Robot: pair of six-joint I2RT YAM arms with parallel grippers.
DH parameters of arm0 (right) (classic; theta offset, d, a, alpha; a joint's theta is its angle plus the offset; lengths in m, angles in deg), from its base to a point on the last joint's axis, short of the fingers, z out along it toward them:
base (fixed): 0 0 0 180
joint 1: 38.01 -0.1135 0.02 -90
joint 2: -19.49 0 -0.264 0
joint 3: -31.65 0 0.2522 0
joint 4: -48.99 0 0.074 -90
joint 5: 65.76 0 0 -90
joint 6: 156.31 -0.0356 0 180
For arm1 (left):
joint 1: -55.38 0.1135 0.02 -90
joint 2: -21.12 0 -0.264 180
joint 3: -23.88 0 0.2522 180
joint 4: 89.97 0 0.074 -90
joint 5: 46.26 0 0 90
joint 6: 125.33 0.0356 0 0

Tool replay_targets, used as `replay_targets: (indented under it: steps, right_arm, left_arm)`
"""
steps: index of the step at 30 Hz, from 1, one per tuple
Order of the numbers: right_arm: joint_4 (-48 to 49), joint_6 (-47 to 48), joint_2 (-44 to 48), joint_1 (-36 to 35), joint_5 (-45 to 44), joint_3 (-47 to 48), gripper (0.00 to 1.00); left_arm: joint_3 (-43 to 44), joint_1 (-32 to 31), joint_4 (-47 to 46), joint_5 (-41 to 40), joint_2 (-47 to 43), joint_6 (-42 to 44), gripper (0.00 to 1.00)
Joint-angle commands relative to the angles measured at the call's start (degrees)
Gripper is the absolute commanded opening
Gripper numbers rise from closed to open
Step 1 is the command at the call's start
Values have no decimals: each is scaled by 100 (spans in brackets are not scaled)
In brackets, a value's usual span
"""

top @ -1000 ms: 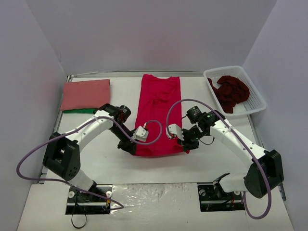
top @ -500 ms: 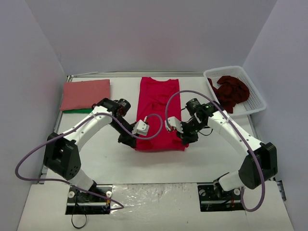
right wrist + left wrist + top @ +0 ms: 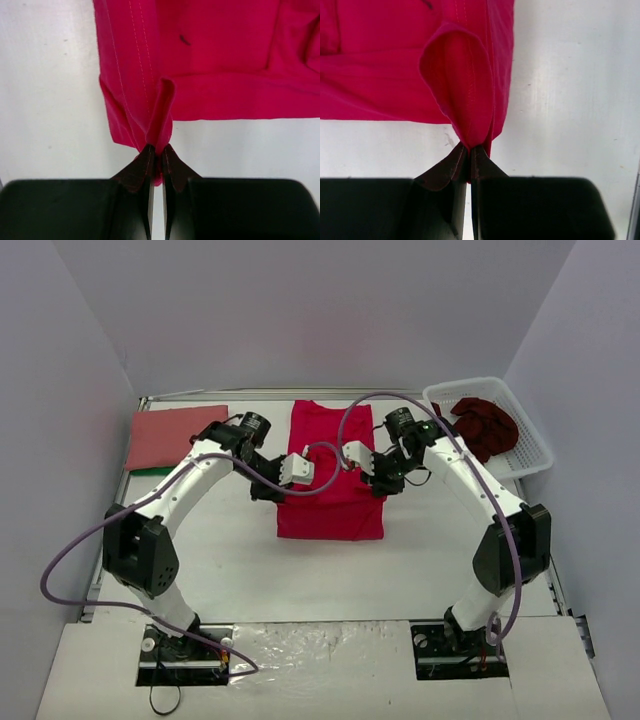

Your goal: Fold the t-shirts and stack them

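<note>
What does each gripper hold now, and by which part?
Both hold the crimson t-shirt: the left gripper pinches a fold of its stitched edge, the right gripper the same edge on the other side.

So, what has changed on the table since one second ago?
The left claw and the right claw stayed shut on the near hem corners of the crimson t-shirt. They carried the corners away from the arm bases, toward the collar. The near part is doubling over, so the shirt looks shorter. Unchanged: the salmon t-shirt at the far left and the maroon t-shirt in the basket.
</note>
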Motion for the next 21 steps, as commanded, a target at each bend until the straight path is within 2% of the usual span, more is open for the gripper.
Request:
replay_targets:
  steps: [1,9,21]
  right_arm:
    - [-49,85,-368,108,-162,459,0]
    - [4,208,-1195,371,-215,1381,0]
    - [65,349,-2161,600,-372,2183,0]
  left_arm:
    - [400,124,-75,-248,222,-34,2]
    - [1243,343,-163,-362,855,1,2]
    - [2263,510,-172,-398,1848,71,2]
